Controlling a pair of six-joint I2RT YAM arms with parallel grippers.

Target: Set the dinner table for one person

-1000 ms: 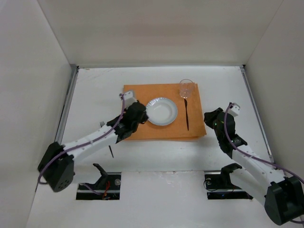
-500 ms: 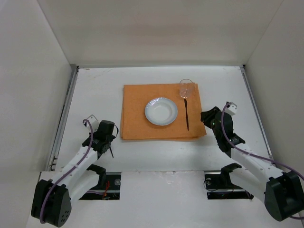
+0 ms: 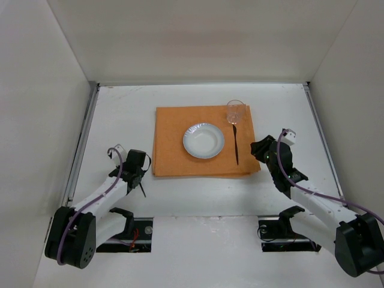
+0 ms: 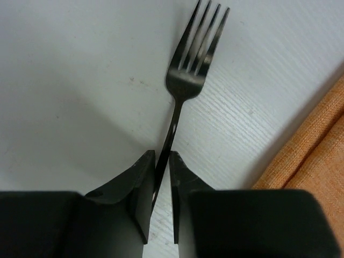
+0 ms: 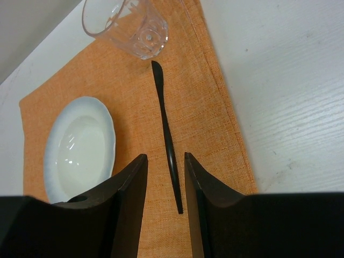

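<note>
On the white dinner table (image 3: 120,114) lies an orange placemat (image 3: 171,123) with a white bowl-like plate (image 3: 203,140), a clear glass (image 3: 235,111) and a slim black utensil (image 3: 236,144). A black fork (image 4: 189,75) lies on the table left of the placemat. My left gripper (image 3: 137,165) is down at it, and in the left wrist view its jaws (image 4: 162,155) are closing on the fork's handle. My right gripper (image 3: 259,147) is open and empty at the placemat's right edge. In the right wrist view (image 5: 164,157) the black utensil (image 5: 166,129) lies beyond the gap between the jaws.
Metal rails run along the table's left (image 3: 84,138) and right (image 3: 318,132) edges, with white walls around. The plate (image 5: 80,148) and the glass (image 5: 126,21) show ahead of the right gripper. Two black mounts sit at the near edge.
My left arm has drawn back from beside the plate to the fork at the near left and settled on its handle. My right gripper has edged slightly left toward the placemat.
</note>
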